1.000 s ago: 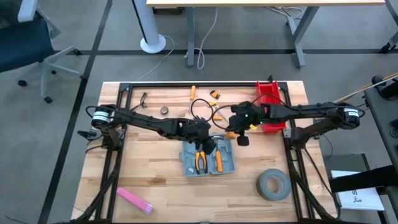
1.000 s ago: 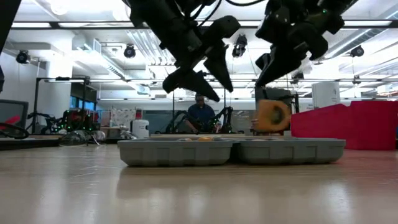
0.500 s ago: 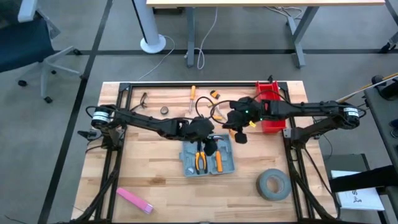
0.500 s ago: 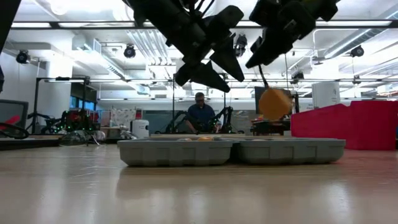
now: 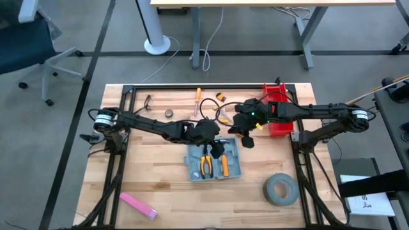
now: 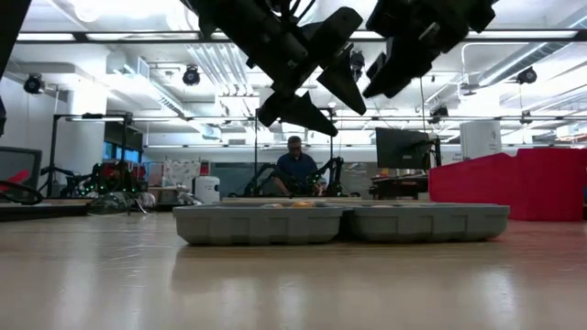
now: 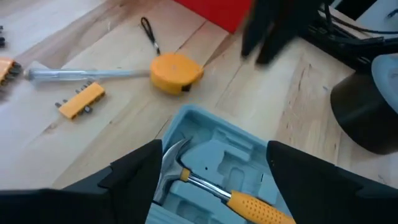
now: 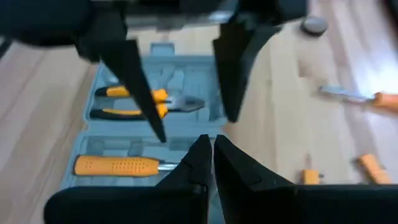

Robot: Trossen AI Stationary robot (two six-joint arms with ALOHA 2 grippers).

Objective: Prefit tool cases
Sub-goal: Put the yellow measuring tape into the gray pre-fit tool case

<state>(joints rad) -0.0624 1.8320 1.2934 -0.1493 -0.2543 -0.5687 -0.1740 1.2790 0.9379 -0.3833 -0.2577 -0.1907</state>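
A: Case [image 5: 213, 161] lay open mid-table, but the left gripper [image 5: 216, 149] hid one corner of it.
B: Was that gripper holding something?
A: No, its fingers stood wide apart above the hammer [image 7: 217, 191]. The right gripper [image 5: 246, 138] hung just beside, closed and empty.

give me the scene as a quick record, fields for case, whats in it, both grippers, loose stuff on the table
case: tool case, open flat on the table
contents: hammer, pliers
left gripper: open, above the case, holding nothing
right gripper: shut, empty, raised above the case's far edge
loose items: tape measure, bit holder, tape roll, pink block
bin: red bin, by the right arm
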